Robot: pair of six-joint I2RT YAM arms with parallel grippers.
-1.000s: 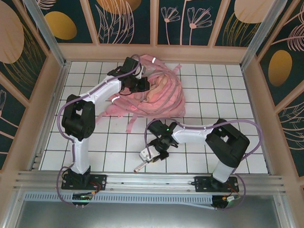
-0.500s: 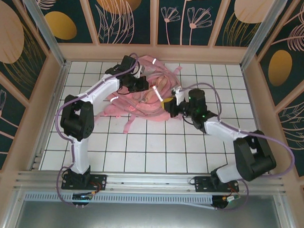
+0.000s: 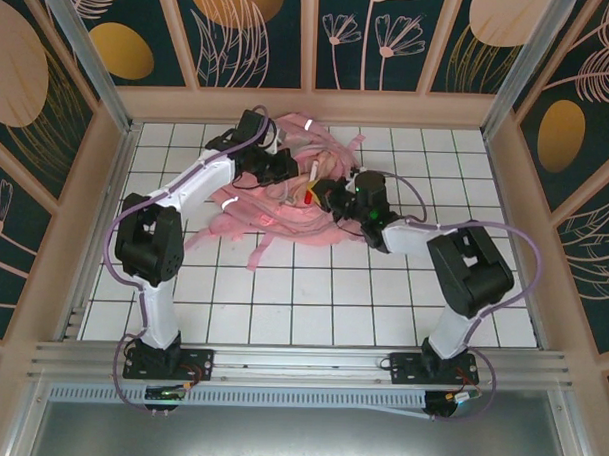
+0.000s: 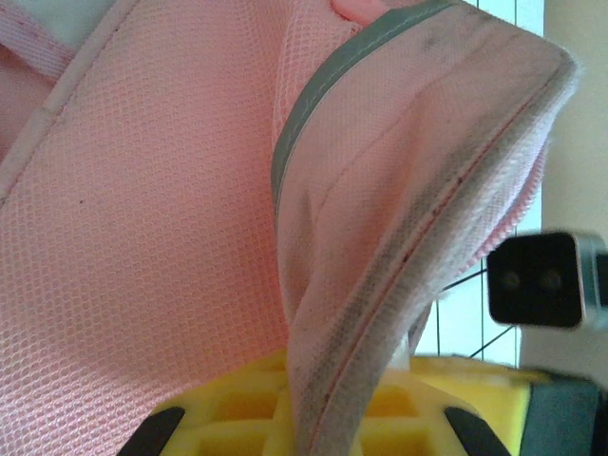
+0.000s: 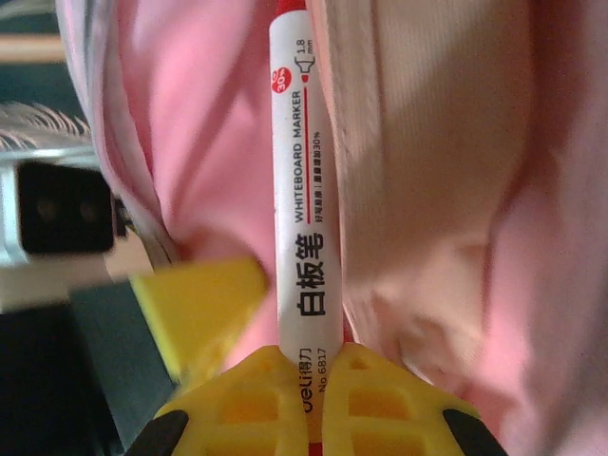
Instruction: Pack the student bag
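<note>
One whiteboard marker (image 5: 306, 218) in right tool (image 5: 312, 359), between student bag (image 5: 437, 190) folds

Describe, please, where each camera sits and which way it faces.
Top external: above and behind the arm bases, looking down on the tiled table, both arms and the student bag.
Left wrist: on the left gripper, facing along its yellow fingers, which pinch the bag's edge.
Right wrist: on the right gripper, facing along the whiteboard marker it holds between pink folds.
Shared: both wrist views show the bag's pink fabric close up.
</note>
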